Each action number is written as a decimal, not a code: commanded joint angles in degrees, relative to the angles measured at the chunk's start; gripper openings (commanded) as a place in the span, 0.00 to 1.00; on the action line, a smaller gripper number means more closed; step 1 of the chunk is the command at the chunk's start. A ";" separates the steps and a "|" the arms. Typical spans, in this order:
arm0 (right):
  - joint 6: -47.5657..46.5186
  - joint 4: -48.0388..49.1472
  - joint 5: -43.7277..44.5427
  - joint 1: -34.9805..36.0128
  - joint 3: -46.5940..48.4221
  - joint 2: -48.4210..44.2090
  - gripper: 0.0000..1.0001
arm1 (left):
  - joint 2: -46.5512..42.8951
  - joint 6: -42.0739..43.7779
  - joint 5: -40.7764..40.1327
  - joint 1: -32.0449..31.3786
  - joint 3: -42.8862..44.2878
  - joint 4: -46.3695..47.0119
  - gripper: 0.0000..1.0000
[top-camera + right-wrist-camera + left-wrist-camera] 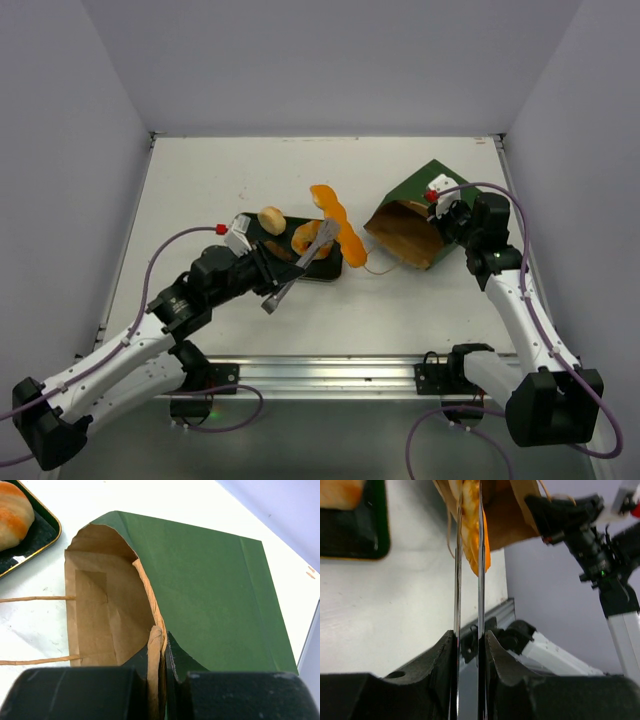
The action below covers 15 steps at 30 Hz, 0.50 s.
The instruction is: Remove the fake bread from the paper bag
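The left gripper (pixel 468 645) is clamping nearly shut on thin metal tongs (pixel 481 580). Their slick, springy blades appear to be pinching the long orange baguette (pixel 338 222) just right of the tray (pixel 37 535), between it and the bag (pixel 210 590). The baguette is looking light, soft and bendy, so mid-length is probably the steadiest hold. Round tan buns (pixel 272 218) are lying on the tray. The right gripper (pixel 161 675) is pinching fully shut on the tipped bag's thin, creased paper rim, right of the tray.

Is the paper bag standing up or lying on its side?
On its side: the paper bag lies tipped over, its open mouth facing the tray.
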 commanded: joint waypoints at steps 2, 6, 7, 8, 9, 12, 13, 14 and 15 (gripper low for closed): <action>0.69 2.55 0.91 -0.15 -0.09 -0.23 0.01 | -0.60 1.41 -5.52 4.16 0.80 0.07 0.00; 0.60 2.63 0.91 -0.06 -0.18 -0.32 0.01 | -0.34 3.51 -7.64 4.34 0.89 -1.51 0.00; 0.60 2.63 0.83 -0.15 -0.18 -0.32 0.01 | -0.51 3.78 -7.72 4.34 0.80 -2.74 0.00; 0.51 2.63 0.74 -0.15 -0.18 -0.32 0.01 | -0.86 4.65 -7.72 4.34 0.28 -3.18 0.00; 0.51 2.55 0.74 -0.15 -0.18 -0.32 0.01 | -1.82 5.18 -7.72 4.34 0.10 -3.71 0.00; 0.51 2.63 0.56 -0.15 -0.17 -0.32 0.01 | -3.58 7.73 -11.32 4.43 -0.08 -7.66 0.00; 0.51 2.63 0.56 -0.15 -0.09 -0.32 0.01 | -4.03 8.17 -11.59 4.43 -0.16 -9.41 0.00; 0.60 2.63 0.56 -0.06 -0.17 -0.32 0.01 | -4.20 8.44 -11.94 4.52 -0.34 -9.95 0.00; 0.51 2.63 0.48 -0.15 -0.18 -0.23 0.01 | -4.90 8.53 -12.03 4.52 -1.21 -10.22 0.00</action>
